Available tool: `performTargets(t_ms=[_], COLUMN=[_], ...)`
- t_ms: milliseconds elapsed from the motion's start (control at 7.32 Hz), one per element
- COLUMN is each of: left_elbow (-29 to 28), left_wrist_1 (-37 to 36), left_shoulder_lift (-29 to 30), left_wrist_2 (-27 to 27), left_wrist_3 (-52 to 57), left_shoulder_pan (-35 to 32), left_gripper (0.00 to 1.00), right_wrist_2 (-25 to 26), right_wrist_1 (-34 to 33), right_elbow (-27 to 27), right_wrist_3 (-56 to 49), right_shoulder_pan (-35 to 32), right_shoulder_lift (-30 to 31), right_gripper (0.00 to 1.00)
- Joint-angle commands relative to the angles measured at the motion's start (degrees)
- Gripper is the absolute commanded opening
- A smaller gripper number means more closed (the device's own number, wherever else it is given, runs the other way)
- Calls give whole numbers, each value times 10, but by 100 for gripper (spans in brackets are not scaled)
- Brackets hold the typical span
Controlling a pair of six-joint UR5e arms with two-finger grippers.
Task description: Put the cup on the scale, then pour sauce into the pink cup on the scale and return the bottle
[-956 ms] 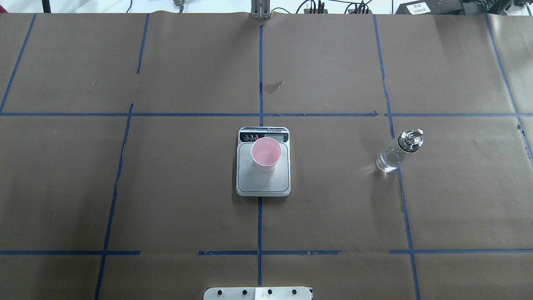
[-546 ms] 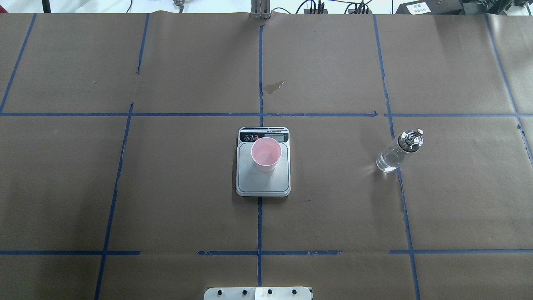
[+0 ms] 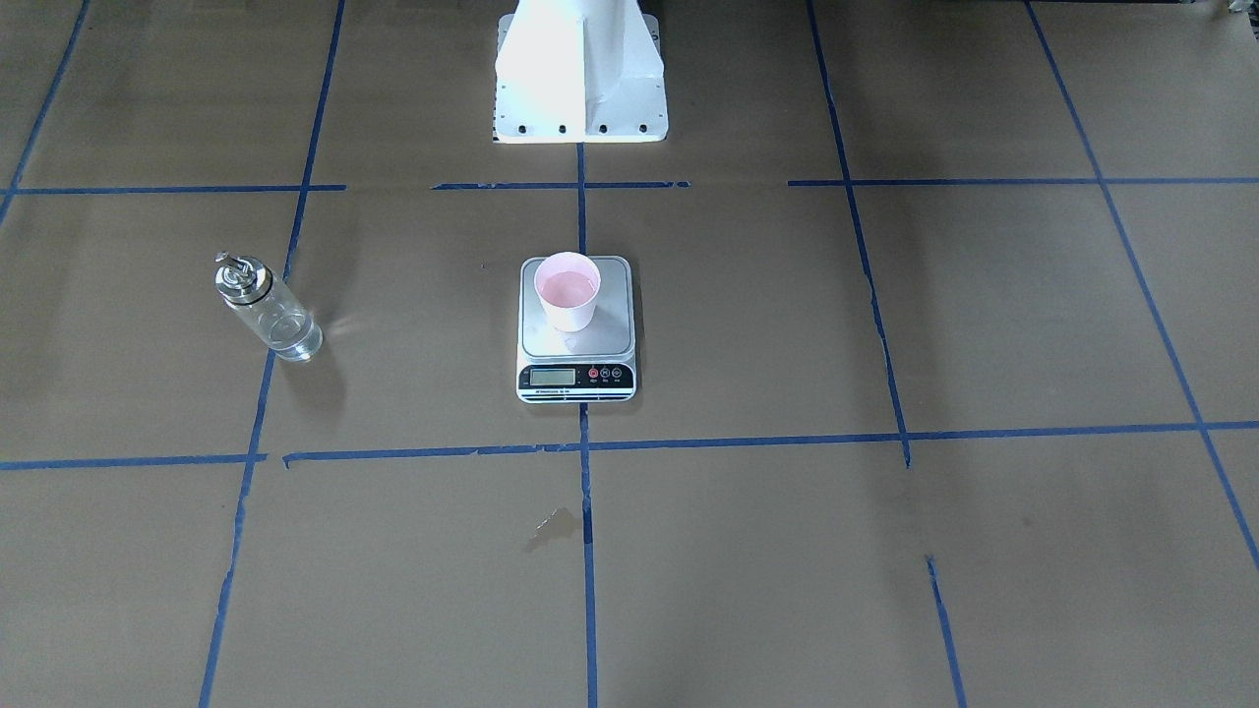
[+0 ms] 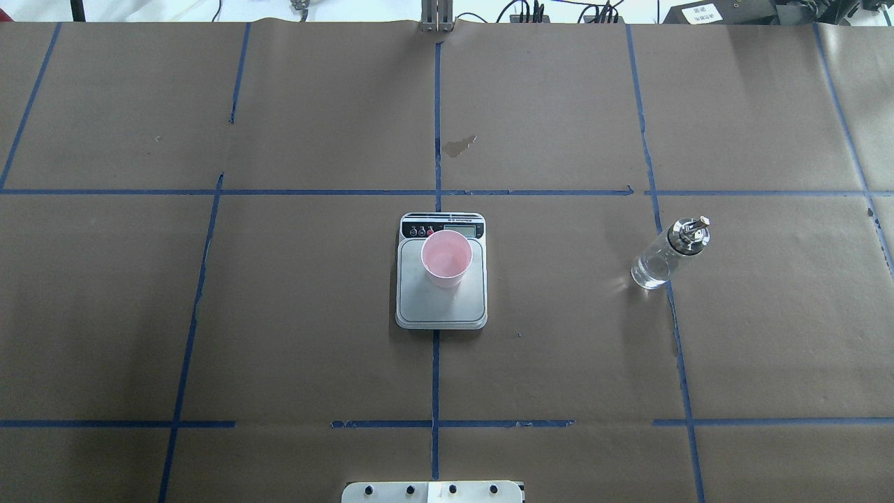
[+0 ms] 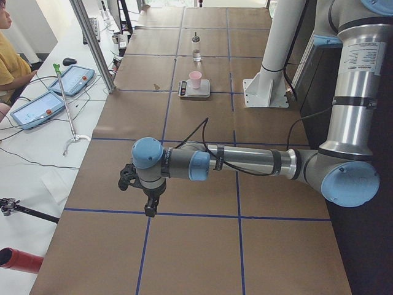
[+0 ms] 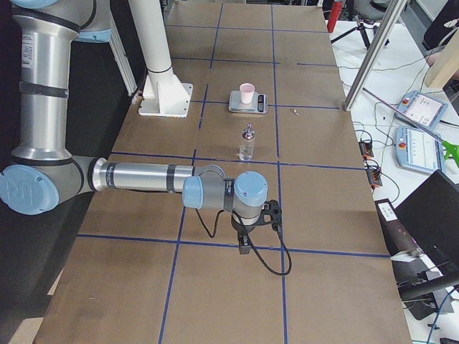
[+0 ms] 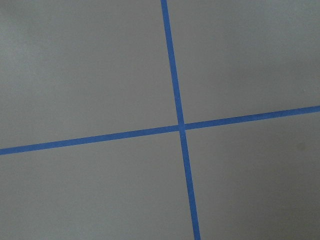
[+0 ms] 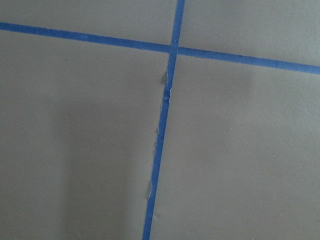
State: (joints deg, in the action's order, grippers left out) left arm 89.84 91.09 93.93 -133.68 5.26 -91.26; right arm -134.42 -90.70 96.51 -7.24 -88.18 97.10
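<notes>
The pink cup [image 4: 447, 257] stands upright on the steel plate of the scale [image 4: 440, 307] at the table's middle; it also shows in the front view [image 3: 567, 290]. The glass bottle [image 4: 663, 258] with its metal spout stands upright on the table, to the scale's right in the overhead view, with clear sauce in its lower part. My left gripper [image 5: 149, 206] hangs high over the paper at the table's left end. My right gripper [image 6: 244, 244] hangs well above the table at the right end. Both are far from the task's things, and I cannot tell whether they are open or shut.
Brown paper with blue tape lines [image 4: 436, 370] covers the table. The white robot pedestal [image 3: 580, 69] stands at the near edge. A dark stain [image 4: 459, 146] lies beyond the scale. Tablets [image 5: 73, 78] and a seated person are beside the table.
</notes>
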Motion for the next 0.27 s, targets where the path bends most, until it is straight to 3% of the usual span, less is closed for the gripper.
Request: performTargets(t_ms=[0,137], left_elbow=[-5,-6], left_wrist_1=[-3,-3], left_shoulder_lift=[6,5], left_wrist_2=[19,18], left_wrist_3=[1,1], left_shoulder_pan=[0,0], left_gripper=[100,100], right_wrist_2=[-1,-1], right_wrist_1=[0,1], right_elbow=[-1,0], right_wrist_3=[4,4], right_shoulder_pan=[13,13], right_shoulder_lift=[-2,-2], right_gripper=[100,100])
